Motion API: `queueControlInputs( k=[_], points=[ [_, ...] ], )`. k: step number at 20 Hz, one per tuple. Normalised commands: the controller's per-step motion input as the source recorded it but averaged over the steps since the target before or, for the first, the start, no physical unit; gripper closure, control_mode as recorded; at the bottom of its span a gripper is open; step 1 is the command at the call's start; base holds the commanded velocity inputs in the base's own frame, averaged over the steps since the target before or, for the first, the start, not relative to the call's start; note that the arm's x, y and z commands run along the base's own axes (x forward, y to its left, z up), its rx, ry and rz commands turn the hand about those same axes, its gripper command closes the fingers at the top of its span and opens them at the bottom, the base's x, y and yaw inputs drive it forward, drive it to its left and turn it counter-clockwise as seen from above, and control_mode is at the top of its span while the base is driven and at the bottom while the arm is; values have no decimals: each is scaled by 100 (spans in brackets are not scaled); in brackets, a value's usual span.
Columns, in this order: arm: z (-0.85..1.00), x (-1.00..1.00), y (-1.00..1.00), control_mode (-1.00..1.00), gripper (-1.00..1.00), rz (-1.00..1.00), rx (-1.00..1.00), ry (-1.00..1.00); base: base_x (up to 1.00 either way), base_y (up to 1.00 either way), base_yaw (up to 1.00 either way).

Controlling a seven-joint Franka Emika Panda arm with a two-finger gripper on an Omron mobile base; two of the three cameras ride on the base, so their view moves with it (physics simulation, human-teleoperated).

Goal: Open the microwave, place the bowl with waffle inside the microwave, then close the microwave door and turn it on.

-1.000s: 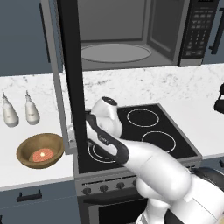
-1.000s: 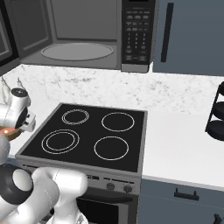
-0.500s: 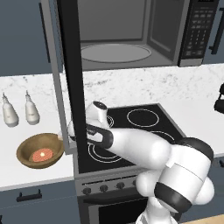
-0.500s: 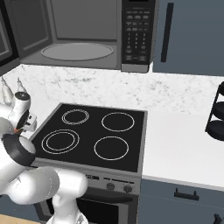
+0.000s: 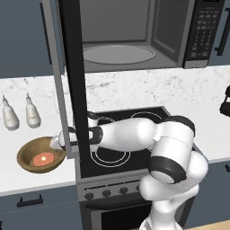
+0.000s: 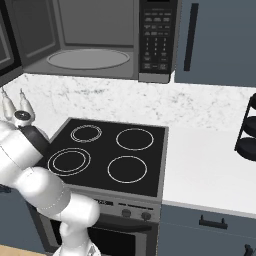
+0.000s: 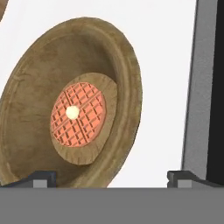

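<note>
The microwave stands open, its grey inside and glass turntable bare. The microwave door swings out toward me and I see it edge-on. The brown wooden bowl sits on the white counter left of the stove, with the reddish waffle in its middle. My gripper reaches past the door's lower edge to the bowl's right rim. In the hand view the gripper is open, the bowl and waffle lie close ahead, and the bowl's rim runs between the fingertips.
Two white bottles stand behind the bowl by the wall. The black stovetop lies under my arm. A black tiered rack stands on the right counter. The stove's grey edge is close beside the right fingertip.
The arm has stretched out low to the left, carrying the gripper past the door's edge to the bowl's right rim. The bowl and door have not moved.
</note>
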Motion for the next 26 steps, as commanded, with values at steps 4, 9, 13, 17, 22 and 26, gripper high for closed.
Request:
queueControlInputs(
  k=[4, 9, 13, 17, 22, 26],
  points=[
    [-18, 23, 23, -100, -100, 0, 0, 0, 0, 0, 0],
    [-17, 5, 16, -100, -100, 0, 0, 0, 0, 0, 0],
    [-26, 0, 17, -100, -100, 0, 0, 0, 0, 0, 0],
    [-15, 0, 12, -100, -100, 0, -1, 0, 0, 0, 0],
    [0, 0, 0, -100, -100, 0, 0, 0, 0, 0, 0],
    [0, 0, 0, -100, 100, 0, 0, 0, 0, 0, 0]
  ],
)
